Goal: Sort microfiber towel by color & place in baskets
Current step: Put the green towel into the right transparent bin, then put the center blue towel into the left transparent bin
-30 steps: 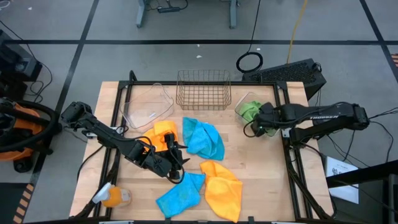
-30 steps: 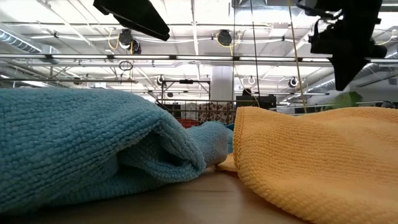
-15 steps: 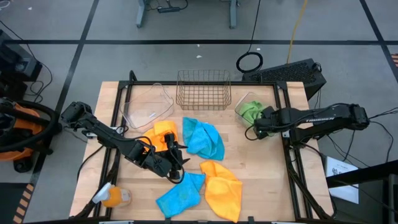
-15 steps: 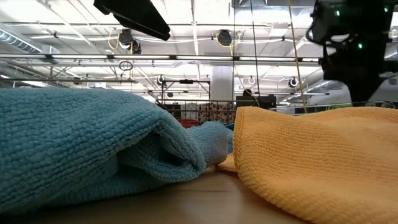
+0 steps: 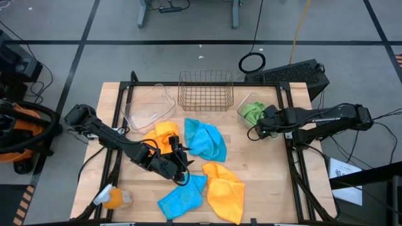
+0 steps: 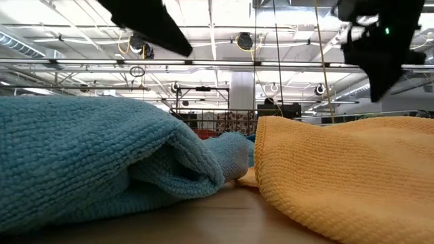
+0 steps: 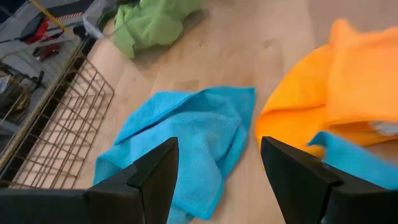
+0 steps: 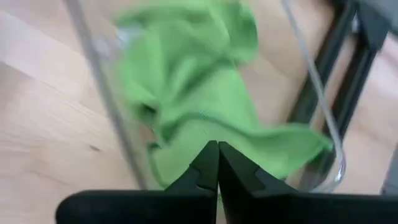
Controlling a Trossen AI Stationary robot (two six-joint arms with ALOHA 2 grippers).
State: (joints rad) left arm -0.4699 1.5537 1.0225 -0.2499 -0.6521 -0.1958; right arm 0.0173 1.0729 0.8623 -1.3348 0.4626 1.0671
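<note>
Desk (image 5: 264, 157) state: two blue towels, two orange towels loose in the middle; one green towel (image 5: 252, 111) already in the clear bin (image 5: 244, 100) at the far right. Wire basket (image 5: 205, 90) at the far centre edge, apparently holding nothing. Second clear bin (image 5: 149, 107) at the far left, tipped, no towel visible in it.

Left pincer (image 5: 182, 164): fingers apart, nothing between them. It hovers well above the loose towels, over the gap between the far orange towel and the near blue towel (image 5: 182, 196). In the left wrist view the far blue towel (image 7: 186, 140) lies directly ahead, centred between the two fingers, with the wire basket off to the left. Near orange towel (image 5: 225, 190) sits just to the side; far orange towel (image 5: 162, 134) is behind the wrist.

Right pincer (image 5: 259, 129): fingers pressed together, holding nothing, at the edge of the bin with the green towel.

Judgement: left arm is the nearer one to every unsorted towel. The far blue towel is crumpled, its long axis running roughly toward the basket; a straight advance and descent should reach it.
</note>
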